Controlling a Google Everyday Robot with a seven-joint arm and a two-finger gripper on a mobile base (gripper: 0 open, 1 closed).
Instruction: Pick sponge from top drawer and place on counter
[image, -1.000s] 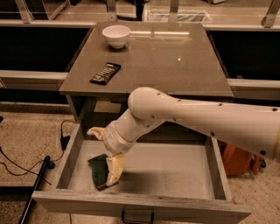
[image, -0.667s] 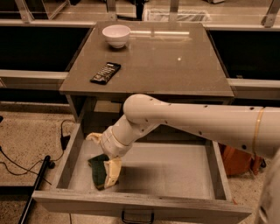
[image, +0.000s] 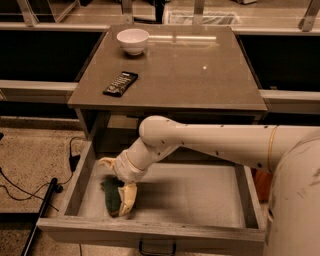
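Note:
The top drawer (image: 150, 234) is pulled out, its pale floor showing. The sponge (image: 110, 196) lies on the drawer floor at the front left, dark green face up with a tan edge. My gripper (image: 118, 181) reaches down into the drawer right over the sponge. Its fingers are spread open: one fingertip (image: 106, 162) is behind the sponge and the other (image: 128, 199) rests along the sponge's right side. The sponge is still on the floor. The counter (image: 190, 65) is the glossy grey-brown top above the drawer.
A white bowl (image: 132, 40) stands at the counter's back left. A black remote-like bar (image: 120, 83) lies near its left front edge. My white arm (image: 215, 142) crosses over the drawer from the right. Cables and a dark pole (image: 40, 220) lie on the floor at left.
The arm has shifted a little to the left and lower, bringing the open gripper closer down around the sponge. The sponge has not moved.

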